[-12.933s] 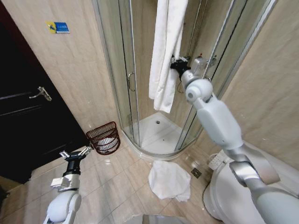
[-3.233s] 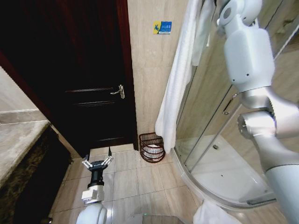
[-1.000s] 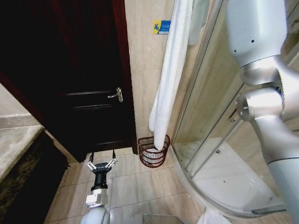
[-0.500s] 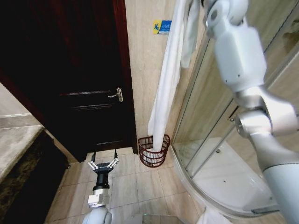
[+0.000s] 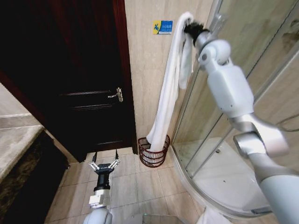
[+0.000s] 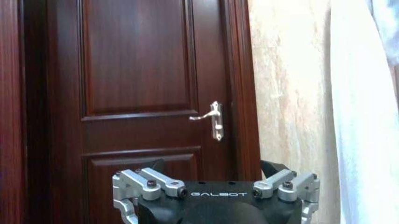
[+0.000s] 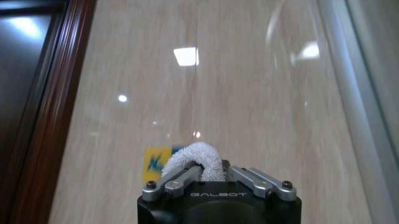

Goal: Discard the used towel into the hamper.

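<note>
A bathroom — glass shower enclosure [image 5: 243,70], tiled floor [image 5: 140,186], wooden door [image 5: 79,79].

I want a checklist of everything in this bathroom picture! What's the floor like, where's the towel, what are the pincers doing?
Surface: beige tiled floor.
Job's things: white towel hangs from high up, its lower end inside the hamper; the hamper stands on the floor by the wall, between door and shower.
Clutter: white cloth on the floor at the head view's lower edge.
Pincers: right pincer raised high, shut on the towel's top; left pincer low over the floor, open, holding nothing.
Cables: nothing seen.
Surroundings: dark wooden door with a metal handle, blue sign on the wall, glass shower, stone counter.
</note>
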Robot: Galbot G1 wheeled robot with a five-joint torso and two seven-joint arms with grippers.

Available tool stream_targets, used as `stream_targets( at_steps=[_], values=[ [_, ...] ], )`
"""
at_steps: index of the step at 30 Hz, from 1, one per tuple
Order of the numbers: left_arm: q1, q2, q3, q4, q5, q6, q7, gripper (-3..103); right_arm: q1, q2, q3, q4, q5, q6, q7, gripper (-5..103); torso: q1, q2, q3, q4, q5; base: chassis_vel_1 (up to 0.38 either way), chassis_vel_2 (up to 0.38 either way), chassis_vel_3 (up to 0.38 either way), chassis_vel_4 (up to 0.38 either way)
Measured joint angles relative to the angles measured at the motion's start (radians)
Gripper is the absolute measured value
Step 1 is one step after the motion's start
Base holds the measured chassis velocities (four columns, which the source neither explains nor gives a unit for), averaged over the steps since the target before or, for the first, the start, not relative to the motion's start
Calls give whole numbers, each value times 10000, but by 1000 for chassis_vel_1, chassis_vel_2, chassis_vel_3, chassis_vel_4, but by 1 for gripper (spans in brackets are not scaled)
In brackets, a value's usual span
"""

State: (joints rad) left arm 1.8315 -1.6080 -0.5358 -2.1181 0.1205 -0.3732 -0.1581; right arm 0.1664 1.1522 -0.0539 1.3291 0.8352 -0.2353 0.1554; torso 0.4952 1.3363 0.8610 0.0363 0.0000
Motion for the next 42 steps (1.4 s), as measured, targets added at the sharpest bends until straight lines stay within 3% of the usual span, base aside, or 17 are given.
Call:
stream_targets(
  at_steps=[21, 28, 42],
  values=[
    [240, 237, 1, -12, -69, -251, -280, 100, -3033, 83, 883, 997, -1097, 654, 51, 4, -581, -1272, -689, -2, 1, 0, 0, 0, 0],
    [232, 257, 159, -13, -9, -251, -278, 100, -3377, 85, 983, 1096, -1257, 720, 149, 4, -737, -1619, -882, 0, -1, 0, 0, 0, 0],
    [192, 337, 295, -65, 149, -295, -269, 100, -3546, 558, 678, -441, -1534, 1371, 103, 4, -1091, -2402, -1310, 1, -1, 0, 0, 0, 0]
  ],
)
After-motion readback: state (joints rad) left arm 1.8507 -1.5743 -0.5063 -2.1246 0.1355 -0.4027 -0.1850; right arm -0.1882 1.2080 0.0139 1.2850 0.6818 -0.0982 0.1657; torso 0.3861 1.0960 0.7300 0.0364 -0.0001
